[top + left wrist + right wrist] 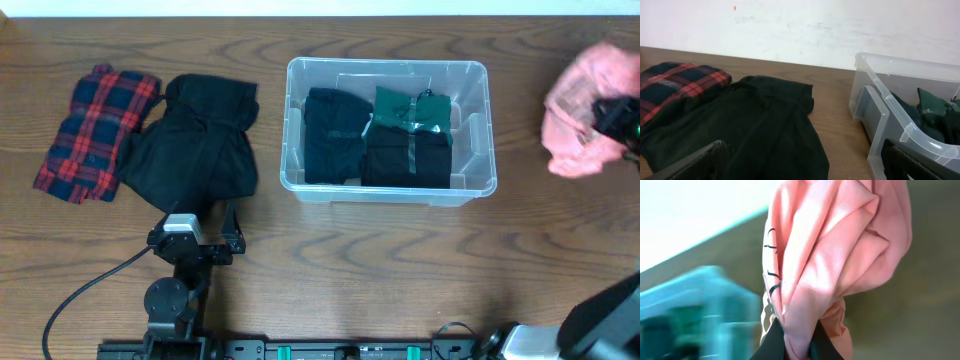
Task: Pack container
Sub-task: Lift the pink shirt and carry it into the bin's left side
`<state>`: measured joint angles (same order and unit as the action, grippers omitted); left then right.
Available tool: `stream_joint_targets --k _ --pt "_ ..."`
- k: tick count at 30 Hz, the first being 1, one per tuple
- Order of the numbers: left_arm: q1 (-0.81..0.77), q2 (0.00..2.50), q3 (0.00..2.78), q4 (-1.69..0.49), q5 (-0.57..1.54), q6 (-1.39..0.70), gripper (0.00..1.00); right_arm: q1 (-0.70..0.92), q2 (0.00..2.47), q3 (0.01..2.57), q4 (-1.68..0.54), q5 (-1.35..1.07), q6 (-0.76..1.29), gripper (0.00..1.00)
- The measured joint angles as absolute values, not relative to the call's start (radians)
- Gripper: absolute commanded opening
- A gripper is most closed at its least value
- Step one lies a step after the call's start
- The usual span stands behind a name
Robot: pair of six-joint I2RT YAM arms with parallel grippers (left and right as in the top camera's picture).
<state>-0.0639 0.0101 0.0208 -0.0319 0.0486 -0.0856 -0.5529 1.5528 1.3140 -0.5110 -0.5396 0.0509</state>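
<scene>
Looking down from overhead, we find the container [388,192] toward the far middle of the table [400,280], already holding folded dark clothes [335,135] and a green piece [405,108]. Well apart to its right, the right gripper [612,118] holds a bunched pink garment [575,110], and its arm is cut off by the frame edge. The left gripper [200,220] sits just near of the black garment [195,145], with the plaid garment [95,130] further left. From the left wrist, its jaws stand wide apart with nothing between them, and the container's corner shows at the right. From the right wrist, the jaws are clamped together on a fold of the pink garment, which fills the view. The container there is only a blurred teal shape at the left. We judge the carry needs height to clear the rim, with release only once the bulk sits over the stacked clothes. We cannot read the dark marks on the pink cloth, nor tell how much of it trails below.
</scene>
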Motion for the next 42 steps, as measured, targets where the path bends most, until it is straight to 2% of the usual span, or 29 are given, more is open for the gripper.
stream_joint_targets --k 10,16,20,29,42 --pt "-0.064 0.010 0.021 -0.032 0.049 -0.086 0.98 -0.160 1.351 1.317 -0.458 -0.469 0.112 0.01" --pt "-0.064 0.010 0.021 -0.032 0.049 -0.086 0.98 0.083 1.402 1.319 -0.393 -0.352 0.189 0.01" --pt "-0.064 0.010 0.021 -0.032 0.049 -0.086 0.98 0.218 1.503 1.319 -0.267 -0.298 0.277 0.01" --pt "-0.064 0.010 0.021 -0.032 0.049 -0.086 0.98 0.411 1.666 1.319 -0.189 -0.270 0.523 0.01" --pt "-0.064 0.010 0.021 -0.032 0.049 -0.086 0.98 0.555 1.730 1.319 -0.228 -0.162 0.732 0.01"
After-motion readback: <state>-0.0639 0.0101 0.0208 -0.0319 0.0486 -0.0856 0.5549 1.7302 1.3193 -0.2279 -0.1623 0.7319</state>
